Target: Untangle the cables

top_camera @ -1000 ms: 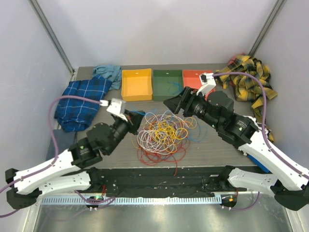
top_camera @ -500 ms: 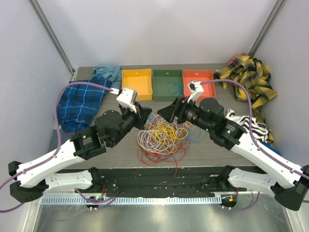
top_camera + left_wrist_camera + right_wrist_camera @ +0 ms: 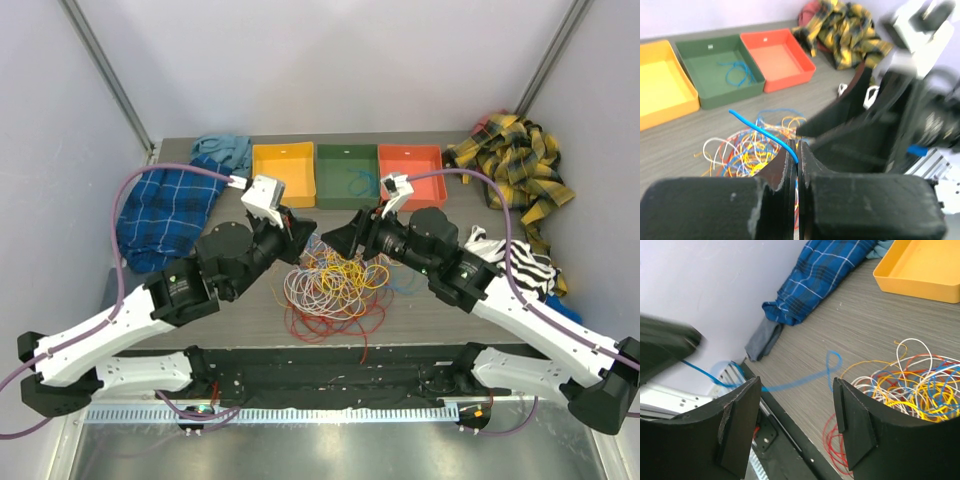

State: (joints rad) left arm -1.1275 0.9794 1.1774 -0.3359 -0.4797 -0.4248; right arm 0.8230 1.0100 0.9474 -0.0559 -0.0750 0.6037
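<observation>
- Top external view: a loose heap of cables [image 3: 335, 285] in red, orange, yellow, white and blue is seen on the grey table [image 3: 420, 305], just in front of the green tray [image 3: 347, 178].
- The left gripper [image 3: 304, 231] and the right gripper [image 3: 331, 238] are held close together over the far edge of the heap, with their tips pointed toward each other.
- In the left wrist view, the left gripper [image 3: 798, 156] is clamped on a blue cable [image 3: 765, 132], with no gap left between its fingers. The free end of that cable is raised up and to the left above the heap.
- In the right wrist view, the right gripper [image 3: 796, 425] is seen with its jaws spread wide and nothing pinched between them.
- The blue cable is blurred in that view. It is stretched across beyond the fingertips toward the heap, with a small loop in it. Whether it touches either finger cannot be told.
- A separate blue strand [image 3: 737, 74] is seen lying inside the green tray.
- The green tray is flanked by a yellow tray [image 3: 283, 175] on the left and an orange-red tray [image 3: 411, 163] on the right.
- A blue plaid cloth [image 3: 160, 210] is bunched at the left edge of the table, and a yellow plaid cloth [image 3: 510, 160] at the far right corner.
</observation>
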